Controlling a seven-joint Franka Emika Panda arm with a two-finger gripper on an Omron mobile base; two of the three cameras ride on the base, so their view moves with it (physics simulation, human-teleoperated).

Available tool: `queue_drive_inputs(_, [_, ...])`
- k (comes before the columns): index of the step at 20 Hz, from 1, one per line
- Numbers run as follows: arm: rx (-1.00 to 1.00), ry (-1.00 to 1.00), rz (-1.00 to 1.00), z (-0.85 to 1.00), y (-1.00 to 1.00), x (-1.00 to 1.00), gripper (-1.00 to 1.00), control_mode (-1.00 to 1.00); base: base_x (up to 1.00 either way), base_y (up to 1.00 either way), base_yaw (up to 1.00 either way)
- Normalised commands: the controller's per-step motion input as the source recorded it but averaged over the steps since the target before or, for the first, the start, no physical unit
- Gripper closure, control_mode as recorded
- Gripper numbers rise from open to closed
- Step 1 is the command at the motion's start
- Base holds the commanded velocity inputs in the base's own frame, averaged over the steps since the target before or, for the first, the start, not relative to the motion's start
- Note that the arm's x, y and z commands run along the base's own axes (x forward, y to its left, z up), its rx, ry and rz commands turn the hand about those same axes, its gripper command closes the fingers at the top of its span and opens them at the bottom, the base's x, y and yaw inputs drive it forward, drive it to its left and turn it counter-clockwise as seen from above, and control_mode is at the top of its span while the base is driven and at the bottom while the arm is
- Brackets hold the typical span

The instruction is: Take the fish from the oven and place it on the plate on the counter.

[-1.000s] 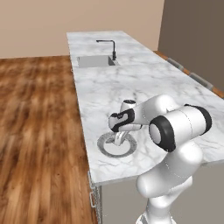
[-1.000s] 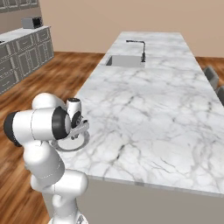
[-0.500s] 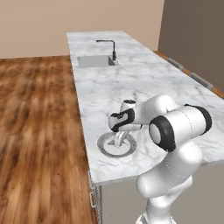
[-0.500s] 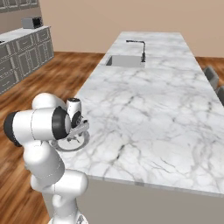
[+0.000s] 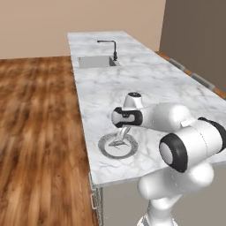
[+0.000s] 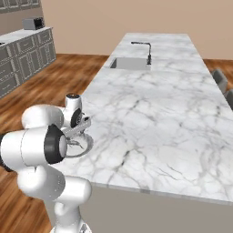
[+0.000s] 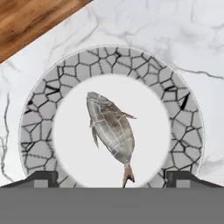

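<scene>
Hovering over the plate (image 7: 109, 131), my gripper (image 7: 111, 178) stands with jaws spread wide, holding nothing. Item: fish (image 7: 110, 129), silvery-grey, lying in the plate's pale centre, below my fingertips (image 7: 41, 178). Item: plate (image 5: 117, 145), cracked-pattern rim, resting on the marble counter (image 5: 132, 84) near its front edge.

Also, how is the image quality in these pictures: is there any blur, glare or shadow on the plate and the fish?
Hand view: sharp and evenly lit, the fish and the plate rim pattern are crisp, with no glare and no clear shadow. Left base view: soft and coarse, the fish is a small grey smudge below the gripper. Right base view: the arm hides most of the plate.
</scene>
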Motion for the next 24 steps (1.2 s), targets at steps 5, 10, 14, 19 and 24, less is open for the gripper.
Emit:
queue_drive_inputs(5, [0.10,-0.18,-0.08,1.00,-0.12,-0.48,-1.00,-1.00,0.00,0.00,0.00])
queue_drive_inputs(10, [0.05,-0.05,-0.16,1.00,-0.30,-0.91,-1.00,-1.00,0.00,0.00,0.00])
queue_drive_inputs(14, [0.00,0.00,-0.19,1.00,-0.44,-0.96,-1.00,-1.00,0.00,0.00,0.00])
queue_drive_inputs(19, [0.01,0.05,-0.22,0.73,-0.56,-0.99,-1.00,-1.00,0.00,0.00,0.00])
queue_drive_inputs(24, [0.08,0.07,-0.21,0.66,-0.52,-0.96,-1.00,-1.00,0.00,0.00,0.00])
